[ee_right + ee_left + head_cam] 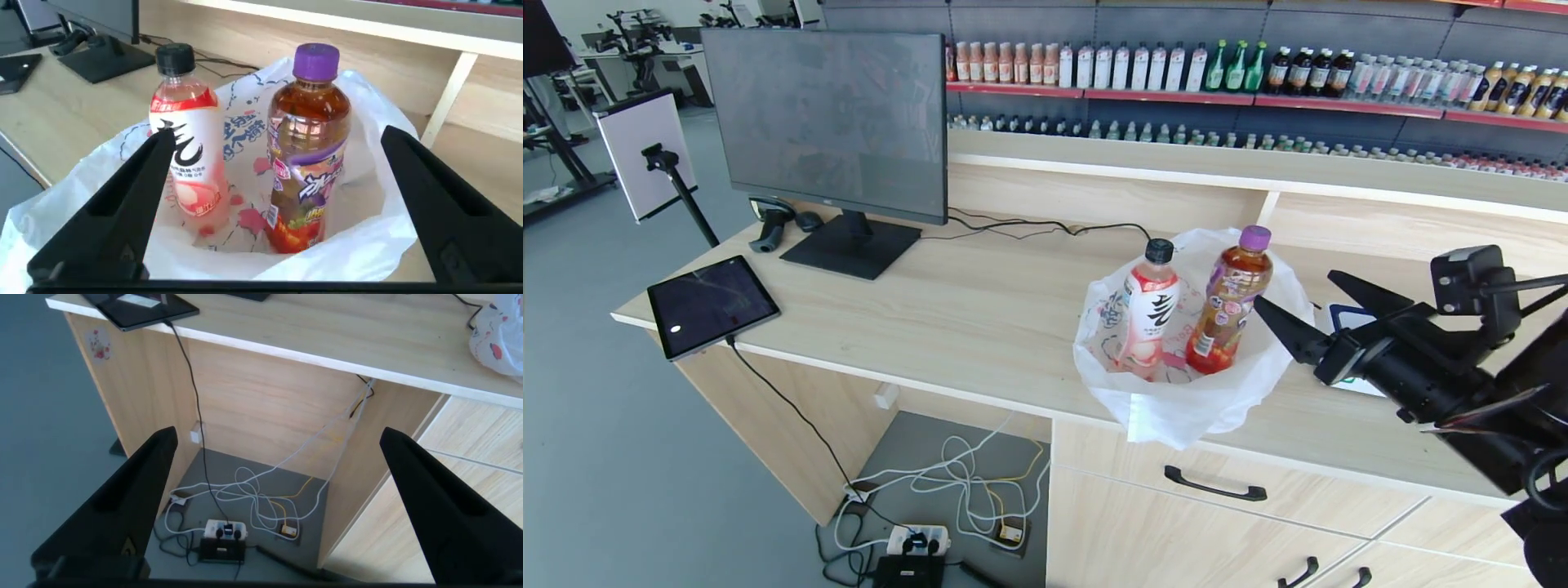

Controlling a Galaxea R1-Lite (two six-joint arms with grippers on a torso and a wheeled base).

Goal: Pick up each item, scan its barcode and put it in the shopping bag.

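A white plastic shopping bag point(1176, 404) stands open on the light wooden counter point(980, 318), near its front edge. Inside the bag two bottles stand upright side by side: a clear bottle with pink-white label and black cap point(1150, 310) on the left, an amber drink bottle with purple cap point(1230, 304) on the right. The right gripper point(1294, 290) is just beside the bag on its right, pointing at the amber bottle; its fingers are spread wide and hold nothing. The left gripper point(279, 433) is well apart from the bag, before the counter front, higher than its top, above a white power strip point(226, 531) on the floor; its fingers are spread too, empty. Far left of the bag stand a dark flat monitor point(833, 122) and a black tablet point(712, 304).
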